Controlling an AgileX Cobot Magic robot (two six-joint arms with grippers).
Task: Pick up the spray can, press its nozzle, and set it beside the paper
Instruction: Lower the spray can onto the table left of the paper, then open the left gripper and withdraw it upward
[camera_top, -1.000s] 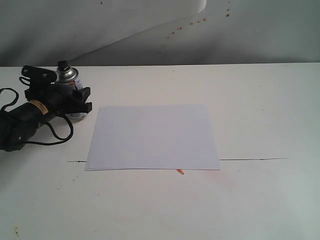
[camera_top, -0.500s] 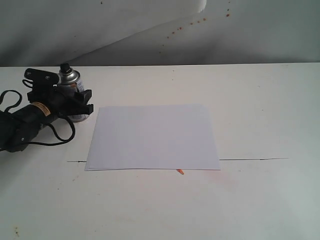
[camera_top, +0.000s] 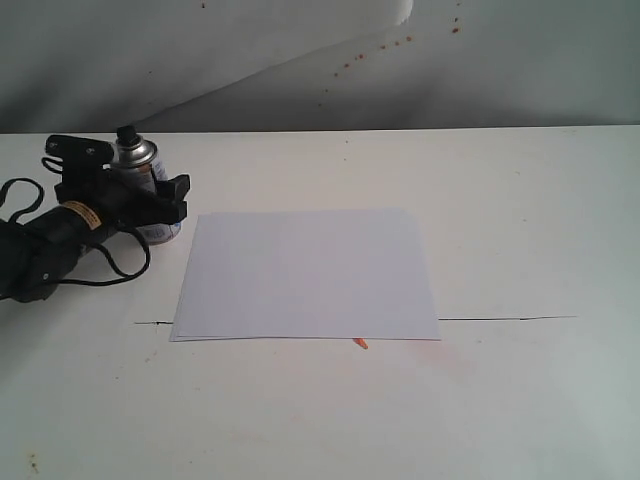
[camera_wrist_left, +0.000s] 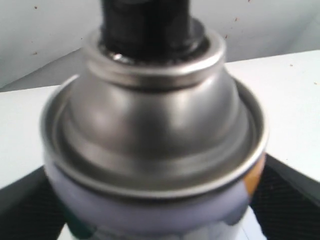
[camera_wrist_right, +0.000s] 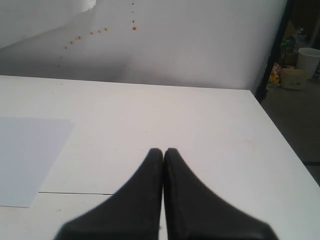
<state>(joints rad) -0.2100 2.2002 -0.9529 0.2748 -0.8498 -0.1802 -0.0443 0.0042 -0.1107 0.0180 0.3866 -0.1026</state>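
Releasing the spray can (camera_top: 136, 158), left hand (camera_top: 172, 200) just beside the paper (camera_top: 305, 275), right hand (camera_wrist_right: 163, 152) fingers pressed together

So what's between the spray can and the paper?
A black finger of the left tool, then a thin strip of bare table, in the exterior view.

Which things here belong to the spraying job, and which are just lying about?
Job:
spray can
nozzle
paper
left gripper, releasing the can

Lying about:
orange speck at the paper's edge
dark line on the table
white bin beyond the table
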